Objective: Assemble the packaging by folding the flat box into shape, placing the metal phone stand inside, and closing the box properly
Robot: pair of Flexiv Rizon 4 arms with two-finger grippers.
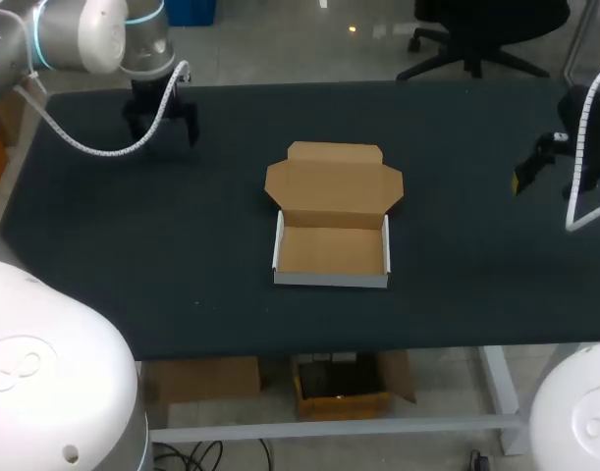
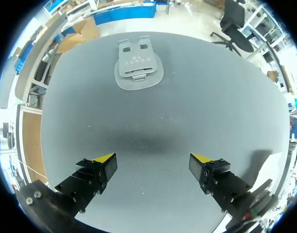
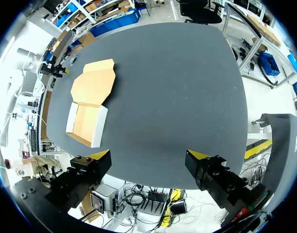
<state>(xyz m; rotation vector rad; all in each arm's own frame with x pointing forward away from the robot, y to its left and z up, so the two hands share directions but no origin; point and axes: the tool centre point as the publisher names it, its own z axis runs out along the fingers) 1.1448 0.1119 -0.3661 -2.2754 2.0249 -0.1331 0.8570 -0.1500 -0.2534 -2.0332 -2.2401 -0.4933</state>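
The box [image 1: 331, 250], white outside and brown inside, stands folded mid-counter [image 1: 476, 275], lid open. The grey metal phone stand [image 2: 138, 69] lies outside it.

I see a dark surface [image 1: 476, 285] carrying an open cardboard box [image 1: 331, 251] near its middle, with white outer walls and its lid flap laid flat toward twelve o'clock. A grey metal phone stand [image 2: 138, 68] also lies flat on the surface, at twelve o'clock from my left claw [image 2: 153, 161].

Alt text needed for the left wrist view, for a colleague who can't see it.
A grey metal phone stand lies on the dark table, ahead of the left gripper and apart from it. The gripper is open, with nothing between its yellow-tipped fingers.
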